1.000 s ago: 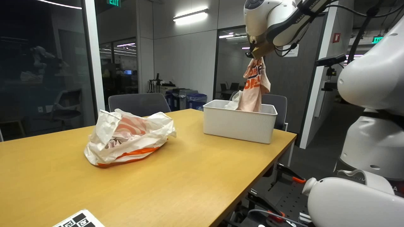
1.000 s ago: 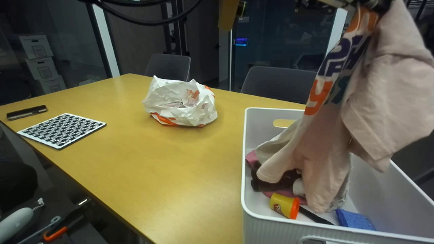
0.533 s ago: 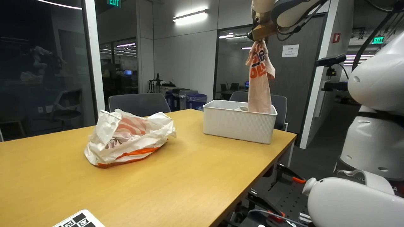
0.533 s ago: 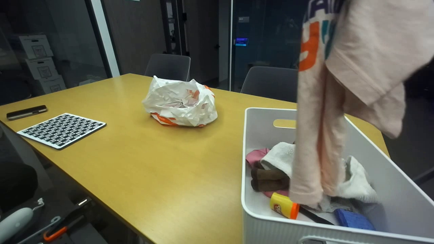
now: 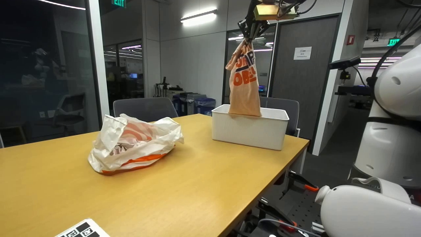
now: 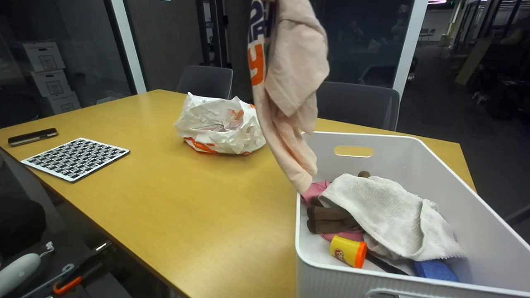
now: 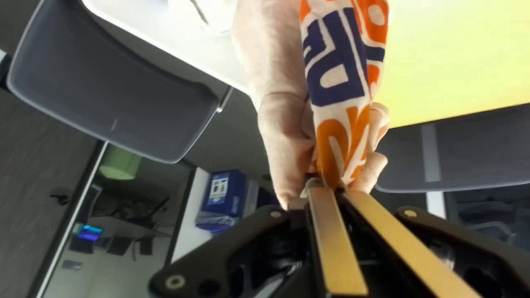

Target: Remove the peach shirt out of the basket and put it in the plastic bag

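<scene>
Green EXIT signs [image 5: 393, 41] glow behind the hand [image 5: 249, 39], which pinches a peach shirt [image 5: 244, 93] lettered "OB" near a ribbed basket [image 5: 250, 132].

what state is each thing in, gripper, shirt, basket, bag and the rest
gripper: closed, pinching the peach shirt
peach shirt: hanging, gathered at the top
basket: upright, open-topped
plastic bag: crumpled, mouth open
white cloth: rumpled, lying in the basket
yellow tub: on its side, orange lid on
checkered board: flat on the table
</scene>
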Controlling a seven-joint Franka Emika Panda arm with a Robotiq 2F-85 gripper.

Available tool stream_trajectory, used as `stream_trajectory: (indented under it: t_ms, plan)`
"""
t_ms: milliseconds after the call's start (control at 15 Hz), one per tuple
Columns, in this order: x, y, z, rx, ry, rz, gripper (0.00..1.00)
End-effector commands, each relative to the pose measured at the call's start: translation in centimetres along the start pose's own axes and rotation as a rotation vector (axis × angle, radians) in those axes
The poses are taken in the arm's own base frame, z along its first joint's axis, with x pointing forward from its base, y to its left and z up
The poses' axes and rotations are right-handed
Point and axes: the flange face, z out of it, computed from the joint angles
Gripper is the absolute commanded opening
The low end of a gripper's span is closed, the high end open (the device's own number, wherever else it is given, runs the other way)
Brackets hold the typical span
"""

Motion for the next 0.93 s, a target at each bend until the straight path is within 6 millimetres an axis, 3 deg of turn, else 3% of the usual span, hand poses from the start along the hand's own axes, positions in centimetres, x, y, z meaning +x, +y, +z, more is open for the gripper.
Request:
stream_trajectory:
  t_ms: [0,200,600,867]
  plan:
    - [-2.0,-2.4,-2.3,0.133,-0.143,-0.104,0.01]
    - [-3.5,-3.8,-1.1,0.203,-0.306,-0.195,0.01]
    - [-6.3,-4.7,-0.7,0.319,-0.540,-0.440,0.02]
    - [-8.2,-6.3,2.6,0.407,-0.524,-0.636,0.01]
